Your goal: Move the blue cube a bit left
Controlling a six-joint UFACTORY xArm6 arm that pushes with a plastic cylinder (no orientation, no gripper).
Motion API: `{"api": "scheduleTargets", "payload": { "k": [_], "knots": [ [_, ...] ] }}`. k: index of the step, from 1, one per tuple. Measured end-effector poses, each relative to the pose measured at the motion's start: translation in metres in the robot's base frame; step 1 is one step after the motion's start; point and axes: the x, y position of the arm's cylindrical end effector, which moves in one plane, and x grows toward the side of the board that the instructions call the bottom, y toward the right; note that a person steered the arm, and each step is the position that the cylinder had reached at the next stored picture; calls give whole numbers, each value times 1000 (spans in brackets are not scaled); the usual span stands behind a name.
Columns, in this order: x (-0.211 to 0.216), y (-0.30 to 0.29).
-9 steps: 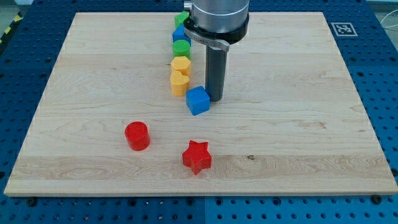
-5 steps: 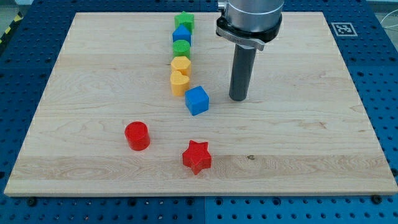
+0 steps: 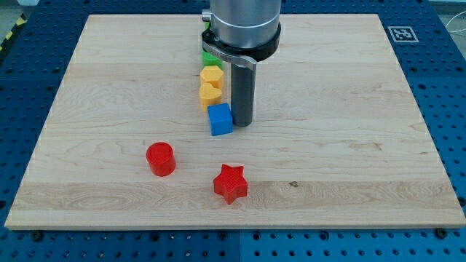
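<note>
The blue cube (image 3: pixel 220 120) sits near the middle of the wooden board (image 3: pixel 349 145), just below the lower yellow block (image 3: pixel 210 94). My tip (image 3: pixel 242 124) rests on the board right against the cube's right side. The rod rises straight up from there to the arm's grey body at the view's top.
A column of blocks runs up from the cube: two yellow blocks, the upper one (image 3: pixel 212 75), then a green block (image 3: pixel 209 58), partly hidden behind the arm. A red cylinder (image 3: pixel 160 159) and a red star (image 3: pixel 231 183) lie toward the view's bottom.
My tip swung out to the right, then came back left against the blue cube. The cube slid a little left and turned square to the view.
</note>
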Motion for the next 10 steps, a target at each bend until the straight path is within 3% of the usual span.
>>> {"api": "scheduleTargets", "payload": {
  "k": [10],
  "knots": [
    [-1,-10]
  ]
}}
